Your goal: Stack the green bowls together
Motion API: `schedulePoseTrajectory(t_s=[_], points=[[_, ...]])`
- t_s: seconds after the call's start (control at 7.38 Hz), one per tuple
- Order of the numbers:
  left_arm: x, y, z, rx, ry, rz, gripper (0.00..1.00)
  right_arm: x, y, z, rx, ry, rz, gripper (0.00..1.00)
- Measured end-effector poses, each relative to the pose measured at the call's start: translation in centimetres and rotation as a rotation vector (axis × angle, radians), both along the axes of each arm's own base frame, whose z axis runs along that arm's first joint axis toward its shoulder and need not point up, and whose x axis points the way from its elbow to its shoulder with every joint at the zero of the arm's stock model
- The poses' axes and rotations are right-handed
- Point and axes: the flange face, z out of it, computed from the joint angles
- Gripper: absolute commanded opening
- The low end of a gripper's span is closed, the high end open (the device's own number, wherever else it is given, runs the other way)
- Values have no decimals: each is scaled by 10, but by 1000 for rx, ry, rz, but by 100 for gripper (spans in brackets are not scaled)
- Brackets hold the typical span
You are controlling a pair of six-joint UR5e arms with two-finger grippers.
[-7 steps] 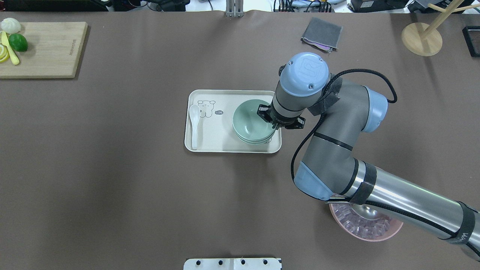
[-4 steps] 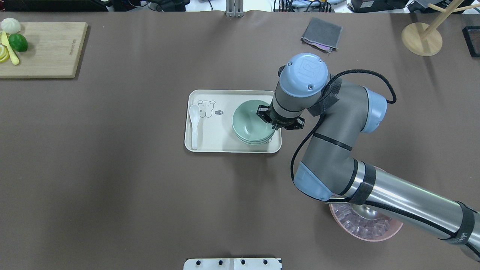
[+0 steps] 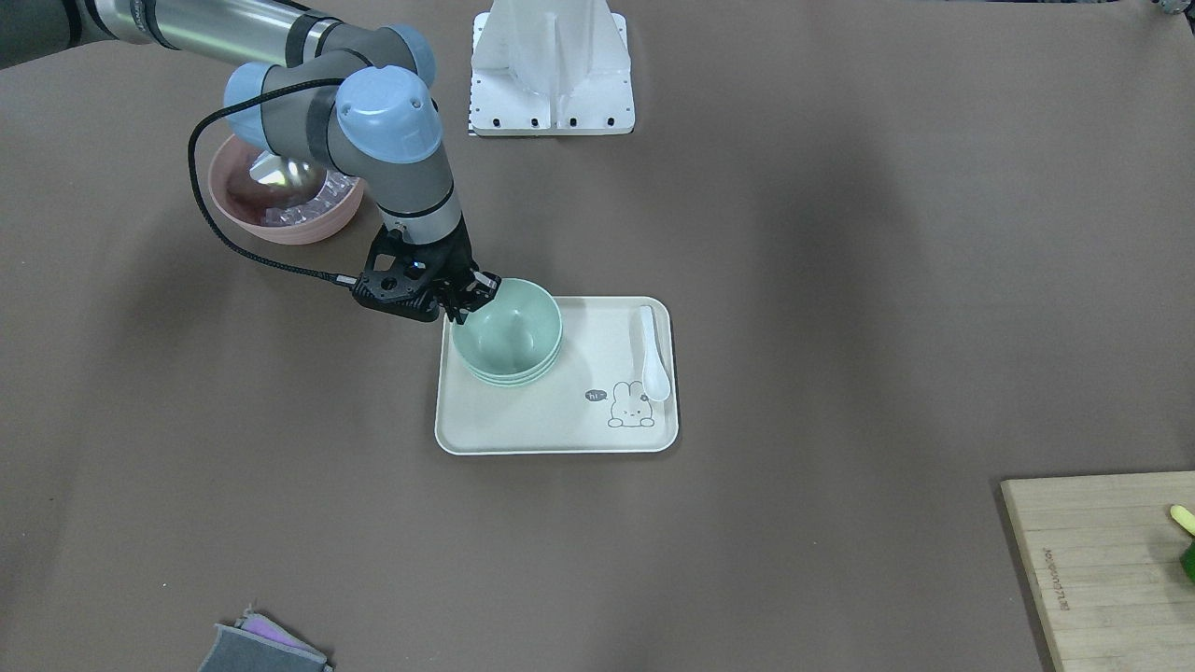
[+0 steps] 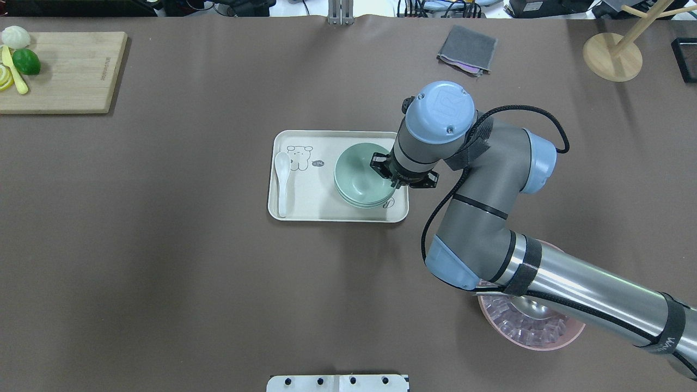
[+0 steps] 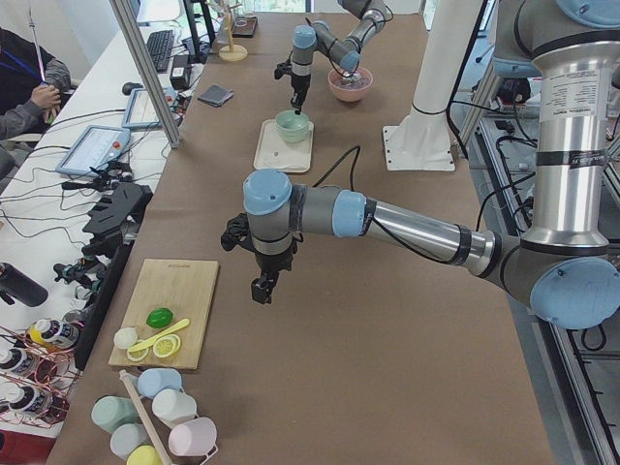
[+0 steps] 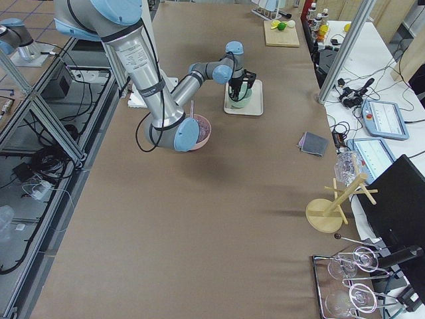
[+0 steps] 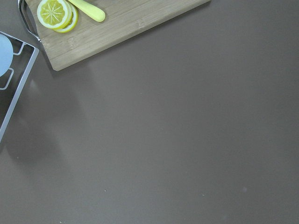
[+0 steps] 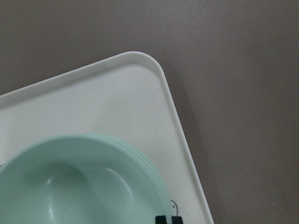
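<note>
Three pale green bowls (image 4: 356, 174) sit nested in one stack on the right half of a cream tray (image 4: 310, 204); the stack also shows in the front view (image 3: 509, 334) and the right wrist view (image 8: 84, 186), where three rims show. My right gripper (image 4: 393, 182) is at the top bowl's right rim and looks shut on it; in the front view the gripper (image 3: 470, 303) meets the rim. My left gripper (image 5: 262, 288) hangs over bare table near the cutting board and shows only in the left side view, empty, so I cannot tell whether it is open or closed.
A white spoon (image 4: 282, 182) lies on the tray's left side. A pink bowl (image 4: 531, 332) with a metal scoop sits under my right forearm. A cutting board (image 4: 60, 71) with fruit is far left; a grey cloth (image 4: 467, 49) and a wooden stand (image 4: 612, 57) are far right.
My right gripper and the green bowl stack have shifted slightly left on the tray, uncovering a small print mark at the tray's near right corner.
</note>
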Motion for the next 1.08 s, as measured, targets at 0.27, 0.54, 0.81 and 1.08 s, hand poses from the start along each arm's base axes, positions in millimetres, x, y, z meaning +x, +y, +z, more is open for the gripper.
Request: schedulePoseTrajectory(t_s=[0.27, 0.54, 0.81, 1.08], points=[[0, 0, 1, -1, 0, 0, 98, 3, 3, -1, 36, 1, -23, 100], [0, 0, 2, -4, 0, 0, 98, 12, 1, -6, 53, -9, -30, 100], [0, 0, 6, -19, 0, -6, 98, 42, -19, -2, 53, -23, -58, 100], [0, 4, 15, -86, 2, -62, 98, 106, -46, 35, 106, -5, -115, 100]])
